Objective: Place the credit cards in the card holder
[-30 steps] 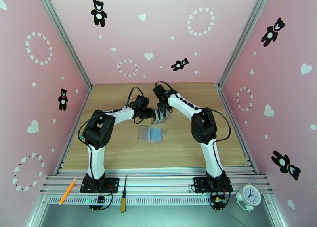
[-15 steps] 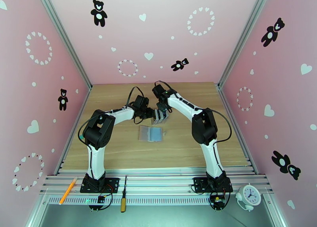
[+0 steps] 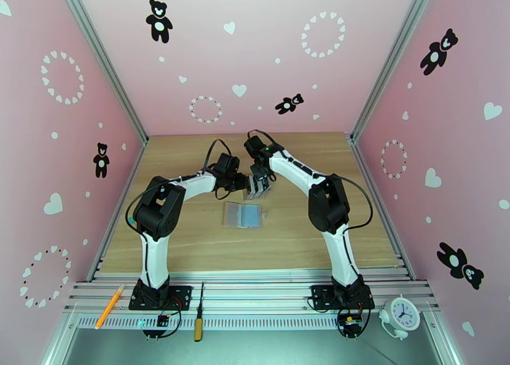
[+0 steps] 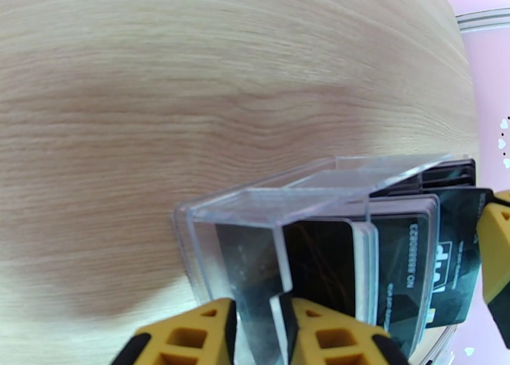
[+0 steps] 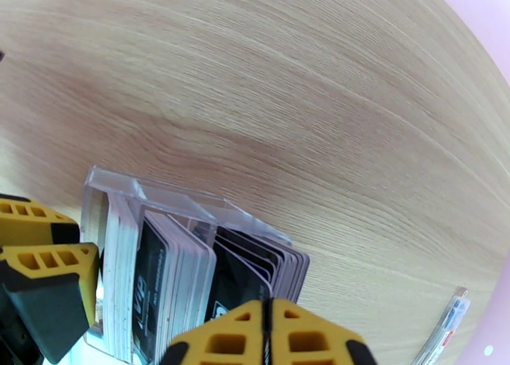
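Observation:
Several black credit cards (image 5: 159,277) stand upright in a clear rack (image 3: 256,189) at mid-table. My left gripper (image 4: 261,304) is shut on the rack's near clear wall (image 4: 255,258), holding it from the left. From above, my right gripper (image 5: 268,305) has its yellow fingers pressed together on the top edge of one black credit card (image 4: 456,264). The card holder (image 3: 243,215) lies open and flat just in front of the rack, bluish-grey sleeves facing up. Its edge shows at the lower right of the right wrist view (image 5: 446,328).
Bare wooden tabletop (image 3: 191,245) surrounds the rack and the holder. On the metal rail in front of the arm bases lie an orange pencil (image 3: 109,307) and a screwdriver (image 3: 199,320). A small white clock (image 3: 401,313) stands at the front right. Pink walls enclose the table.
My right gripper's fingers have closed over the rack of cards. Both arms have stayed nearly still, and the left keeps its hold on the rack.

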